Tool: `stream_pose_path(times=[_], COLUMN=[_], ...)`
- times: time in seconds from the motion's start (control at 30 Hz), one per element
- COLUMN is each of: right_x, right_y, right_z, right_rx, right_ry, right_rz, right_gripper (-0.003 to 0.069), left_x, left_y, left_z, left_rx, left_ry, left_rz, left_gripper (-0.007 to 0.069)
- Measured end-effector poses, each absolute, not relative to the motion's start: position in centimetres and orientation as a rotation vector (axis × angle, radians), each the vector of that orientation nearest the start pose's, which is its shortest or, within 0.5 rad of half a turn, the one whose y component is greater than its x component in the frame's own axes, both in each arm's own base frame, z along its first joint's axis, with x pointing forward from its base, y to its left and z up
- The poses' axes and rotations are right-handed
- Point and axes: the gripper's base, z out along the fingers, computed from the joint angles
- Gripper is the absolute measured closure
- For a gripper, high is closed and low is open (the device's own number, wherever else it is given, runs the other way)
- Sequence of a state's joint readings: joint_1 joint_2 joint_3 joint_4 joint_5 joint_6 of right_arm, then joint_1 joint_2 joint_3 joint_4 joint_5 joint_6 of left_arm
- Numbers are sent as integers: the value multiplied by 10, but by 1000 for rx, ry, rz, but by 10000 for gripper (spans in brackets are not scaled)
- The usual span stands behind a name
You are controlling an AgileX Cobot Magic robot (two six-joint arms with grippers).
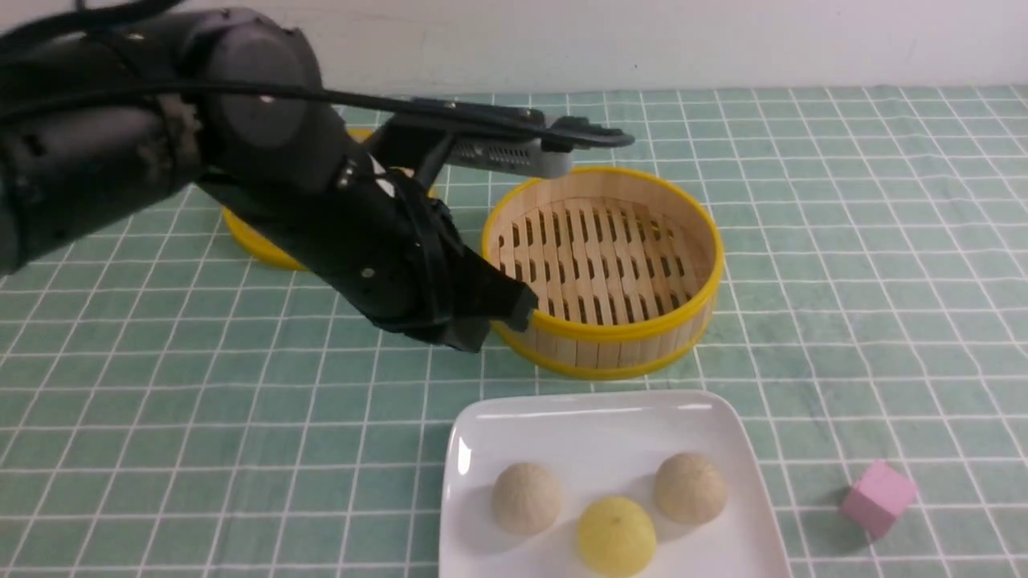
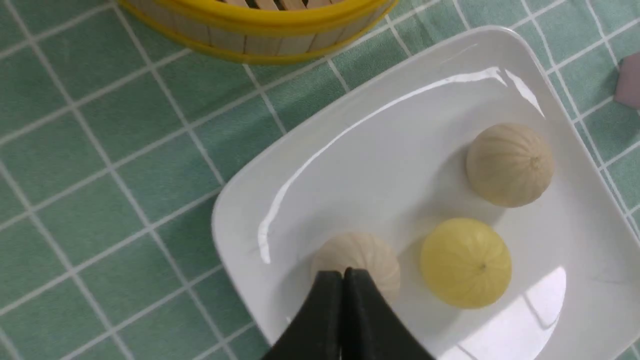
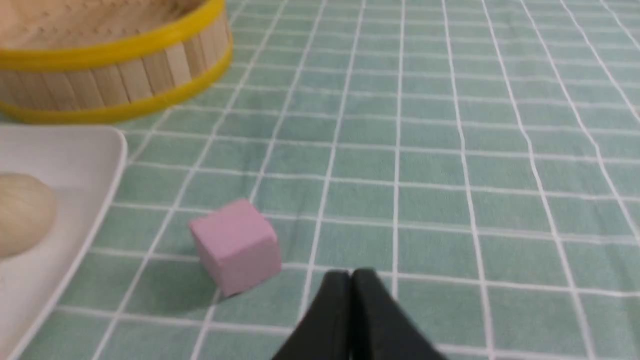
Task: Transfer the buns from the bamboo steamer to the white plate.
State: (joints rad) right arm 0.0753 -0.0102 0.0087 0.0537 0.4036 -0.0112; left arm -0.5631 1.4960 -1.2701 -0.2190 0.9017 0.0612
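Observation:
The bamboo steamer (image 1: 610,331) stands empty in the middle of the green checked cloth; its slotted floor is bare. In front of it lies the white plate (image 1: 594,433) carrying three buns: a yellow one (image 1: 616,536), a pale cream one (image 1: 527,498) and a darker tan one (image 1: 691,488). My left gripper (image 1: 518,311) hangs by the steamer's near-left rim, above the plate's far edge. In the left wrist view this left gripper (image 2: 343,272) is shut and empty, its tips in front of the cream bun (image 2: 365,250). My right gripper (image 3: 351,274) is shut and empty over bare cloth.
A pink cube (image 1: 878,498) lies on the cloth right of the plate, close to the right gripper's tips in the right wrist view, pink cube (image 3: 235,245). A yellow-rimmed lid (image 1: 257,241) lies behind the left arm, mostly hidden.

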Motion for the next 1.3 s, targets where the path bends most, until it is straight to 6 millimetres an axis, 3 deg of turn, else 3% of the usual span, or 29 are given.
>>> stream_pose_path(times=[0.13, 0.33, 0.43, 0.57, 0.7, 0.87, 1.0, 1.17, 1.3], right_x=[52, 52, 52, 52, 52, 52, 52, 52, 52], right_y=[3, 1, 1, 0, 0, 0, 0, 0, 0], right_z=[175, 175, 175, 175, 175, 175, 175, 175, 175], right_rx=[-27, -5, -1, 1, 2, 2, 2, 1, 1], right_ry=[1881, 1881, 1881, 1881, 1881, 1881, 1881, 1881, 1881], right_rz=[44, 10, 6, 5, 4, 4, 3, 3, 3], right_gripper=[643, 637, 635, 630, 626, 626, 621, 612, 608], left_x=[234, 193, 179, 145, 103, 74, 70, 75, 78], left_y=[-157, -121, -108, -82, -55, -40, -42, -46, -49], left_z=[350, 391, 401, 413, 400, 364, 329, 312, 298], left_rx=[748, 667, 631, 577, 494, 400, 313, 273, 271], left_ry=[2483, 2417, 2406, 2371, 2322, 2187, 2037, 1868, 1859], left_rz=[-330, -226, -192, -170, -215, -336, -488, -565, -570], left_gripper=[614, 614, 614, 614, 614, 614, 614, 613, 609])
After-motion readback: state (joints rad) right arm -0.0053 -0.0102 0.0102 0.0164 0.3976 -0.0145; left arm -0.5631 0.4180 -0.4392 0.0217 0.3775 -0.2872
